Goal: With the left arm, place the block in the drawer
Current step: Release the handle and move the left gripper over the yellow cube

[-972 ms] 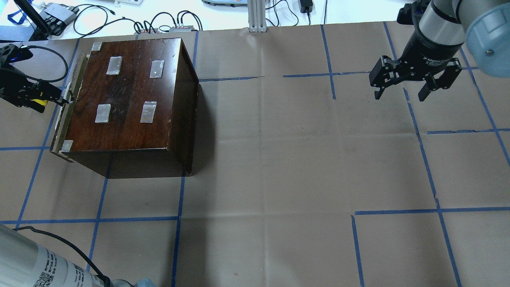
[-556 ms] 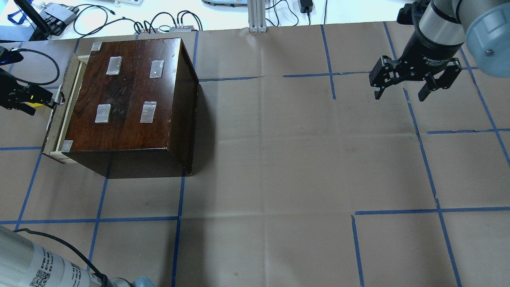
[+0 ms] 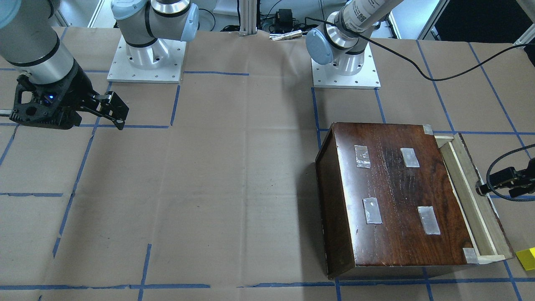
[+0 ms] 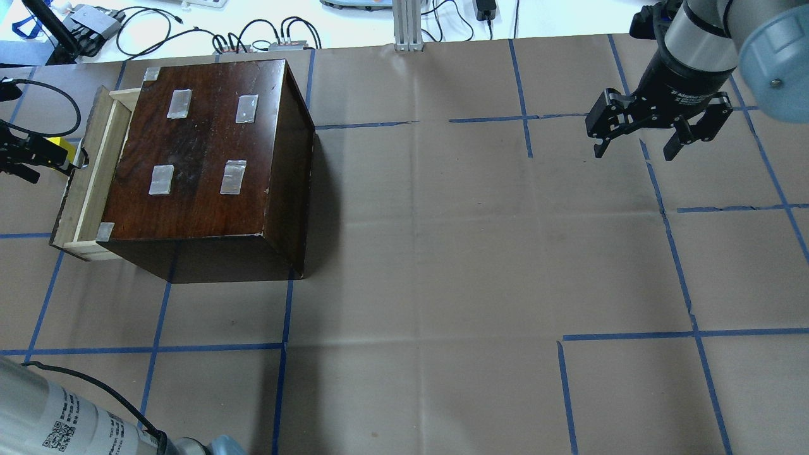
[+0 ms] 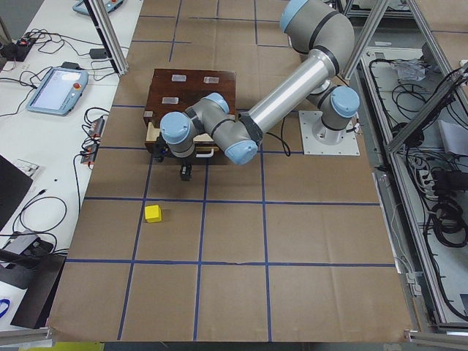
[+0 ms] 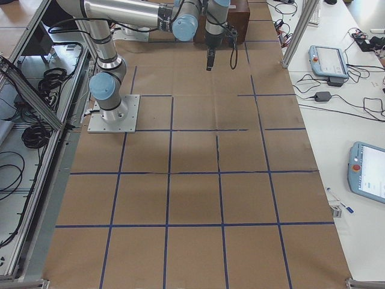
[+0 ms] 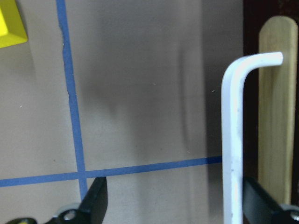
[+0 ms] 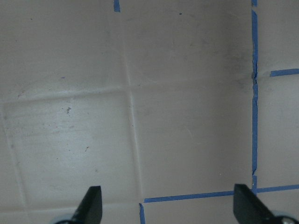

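The dark wooden box (image 4: 202,151) with tape patches stands at the table's far left. Its pale drawer (image 4: 85,177) is pulled partly out to the left and also shows in the front view (image 3: 472,196). My left gripper (image 4: 66,161) is open at the drawer's front. In the left wrist view the white drawer handle (image 7: 233,140) sits just inside the right-hand finger (image 7: 261,205). The yellow block (image 4: 59,144) lies on the table beyond the gripper, apart from it, and shows in the left wrist view (image 7: 11,25). My right gripper (image 4: 635,148) is open and empty at the far right.
Cables and small devices (image 4: 253,38) and an aluminium post (image 4: 407,25) lie along the table's far edge. Blue tape lines (image 4: 284,347) grid the brown paper. The two arm bases (image 3: 146,58) stand at the robot's side.
My left gripper has moved left and the drawer has slid further out of the box with it. The yellow block now shows behind the gripper. The right arm has not moved.
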`<state>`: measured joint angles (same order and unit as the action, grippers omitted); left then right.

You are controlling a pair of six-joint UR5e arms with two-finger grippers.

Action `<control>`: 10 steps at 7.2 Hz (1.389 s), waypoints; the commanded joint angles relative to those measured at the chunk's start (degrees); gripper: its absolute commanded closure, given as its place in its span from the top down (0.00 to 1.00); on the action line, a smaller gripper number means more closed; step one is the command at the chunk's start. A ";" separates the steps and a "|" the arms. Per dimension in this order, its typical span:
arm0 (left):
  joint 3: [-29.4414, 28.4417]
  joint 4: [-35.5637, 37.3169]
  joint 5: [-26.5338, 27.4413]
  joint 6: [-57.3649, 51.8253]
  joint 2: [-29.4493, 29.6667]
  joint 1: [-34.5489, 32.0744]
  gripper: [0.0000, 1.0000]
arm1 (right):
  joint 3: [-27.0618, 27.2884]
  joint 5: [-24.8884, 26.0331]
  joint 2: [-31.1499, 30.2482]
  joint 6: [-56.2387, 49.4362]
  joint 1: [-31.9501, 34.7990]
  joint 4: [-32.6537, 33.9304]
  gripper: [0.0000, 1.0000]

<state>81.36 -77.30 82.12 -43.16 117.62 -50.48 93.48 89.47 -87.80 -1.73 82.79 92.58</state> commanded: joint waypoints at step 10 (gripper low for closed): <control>-1.81 0.05 1.73 -3.68 0.33 2.14 0.98 | 0.04 0.00 0.00 -0.02 0.00 -0.03 1.00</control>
<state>79.80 -77.26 83.84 -46.58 117.99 -48.38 93.49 89.47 -87.80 -1.76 82.79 92.57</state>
